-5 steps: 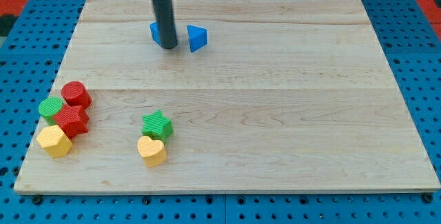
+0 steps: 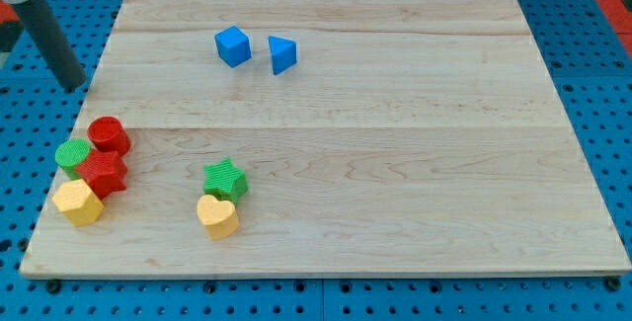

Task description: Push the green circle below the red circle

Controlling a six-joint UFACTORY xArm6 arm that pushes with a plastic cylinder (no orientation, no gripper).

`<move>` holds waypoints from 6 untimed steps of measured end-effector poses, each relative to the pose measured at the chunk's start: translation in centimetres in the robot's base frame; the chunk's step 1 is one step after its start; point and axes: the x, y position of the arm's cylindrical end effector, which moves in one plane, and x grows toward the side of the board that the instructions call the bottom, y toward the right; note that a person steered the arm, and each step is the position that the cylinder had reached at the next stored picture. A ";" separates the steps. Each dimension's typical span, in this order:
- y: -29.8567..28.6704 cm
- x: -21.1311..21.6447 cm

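Note:
The green circle point(image 2: 72, 153) sits at the board's left edge, touching the red circle point(image 2: 109, 134) on that block's lower left. A red star-like block point(image 2: 102, 173) lies just below the two, and a yellow block point(image 2: 78, 202) below that. My tip point(image 2: 74, 87) is off the board's left edge, up and to the left of the red circle, apart from every block.
A green star point(image 2: 225, 178) and a yellow heart point(image 2: 217, 216) sit together at the lower middle left. A blue cube point(image 2: 233, 45) and a blue triangle point(image 2: 282, 54) lie near the top. The wooden board point(image 2: 395, 143) rests on a blue pegboard.
My tip has moved far left and slightly down, from beside the blue cube to the board's left edge. The blue cube now shows fully. No block has moved.

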 end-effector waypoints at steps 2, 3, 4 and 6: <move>-0.1 5.1; 0.0 9.5; -0.1 13.3; 1.3 10.2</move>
